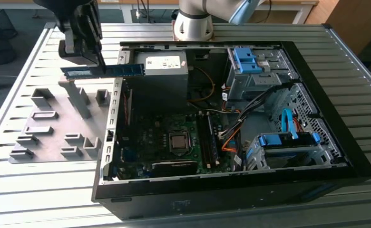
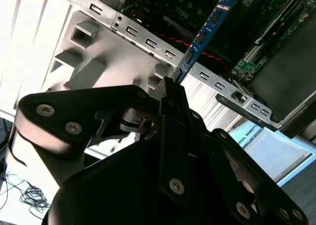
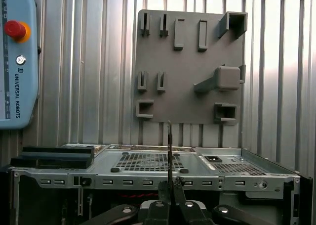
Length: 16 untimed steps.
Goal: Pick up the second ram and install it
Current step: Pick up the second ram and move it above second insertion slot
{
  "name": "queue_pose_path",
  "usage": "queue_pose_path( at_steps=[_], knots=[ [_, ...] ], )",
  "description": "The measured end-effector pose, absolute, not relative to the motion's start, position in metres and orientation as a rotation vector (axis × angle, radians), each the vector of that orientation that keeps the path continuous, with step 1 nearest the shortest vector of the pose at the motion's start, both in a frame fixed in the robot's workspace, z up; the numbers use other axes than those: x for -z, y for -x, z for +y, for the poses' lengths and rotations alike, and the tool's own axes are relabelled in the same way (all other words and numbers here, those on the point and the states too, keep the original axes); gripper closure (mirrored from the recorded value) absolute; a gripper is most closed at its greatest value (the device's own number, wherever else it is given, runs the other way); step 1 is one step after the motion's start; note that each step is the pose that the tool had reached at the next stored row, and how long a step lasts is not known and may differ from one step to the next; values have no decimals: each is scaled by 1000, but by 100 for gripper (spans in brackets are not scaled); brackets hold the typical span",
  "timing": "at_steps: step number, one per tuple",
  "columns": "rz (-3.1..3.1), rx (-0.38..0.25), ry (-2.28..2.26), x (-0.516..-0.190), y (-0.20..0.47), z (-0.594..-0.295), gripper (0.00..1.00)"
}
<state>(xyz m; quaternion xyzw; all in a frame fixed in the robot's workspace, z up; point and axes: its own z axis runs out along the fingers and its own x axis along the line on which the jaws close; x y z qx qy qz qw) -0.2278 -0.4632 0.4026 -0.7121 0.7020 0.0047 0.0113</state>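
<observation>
Over the open black computer case (image 1: 236, 190), black gripper (image 1: 101, 64) clamped on thin blue-green ram stick (image 1: 126, 70); slatted metal table (image 1: 46, 190) beneath.

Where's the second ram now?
In the exterior view's upper left, the second ram is clamped in the tool above the case wall, beside the grey fixture plate.
</observation>
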Motion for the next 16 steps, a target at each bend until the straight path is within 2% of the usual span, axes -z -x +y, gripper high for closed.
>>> queue_pose_path(
  at_steps=[16],
  knots=[
    [2190,-15,2221,-403,215,-463,86]
  ],
)
